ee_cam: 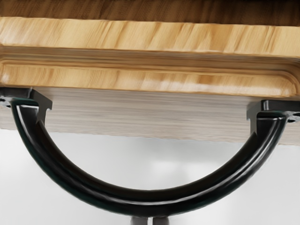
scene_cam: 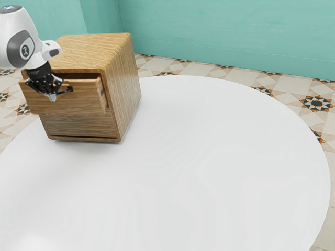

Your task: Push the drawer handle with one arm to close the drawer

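The drawer (scene_cam: 86,100) is in the upper left of the frame in the exterior view, and it is partly pulled out. Its front sticks out past the cabinet (scene_cam: 125,89), and a dark gap shows behind its top edge. The black handle (ee_cam: 149,199) bends out from the drawer front like a big round bow, with both ends fixed to the wood.

The claw (scene_cam: 52,97) is in front of the drawer, by the handle. Its two tips are pressed together. In the wrist view the claw (ee_cam: 150,221) peeks out right beside the middle of the bow; I cannot tell if they touch.

The robot arm (scene_cam: 25,47) comes in at the upper left. The cabinet sits on a round white counter (scene_cam: 199,167), near its far left side. The counter spreads wide to the middle, right and bottom, and its round edge curves down the right side. Past that edge are a patterned floor (scene_cam: 152,65) and a green-blue wall (scene_cam: 209,31).
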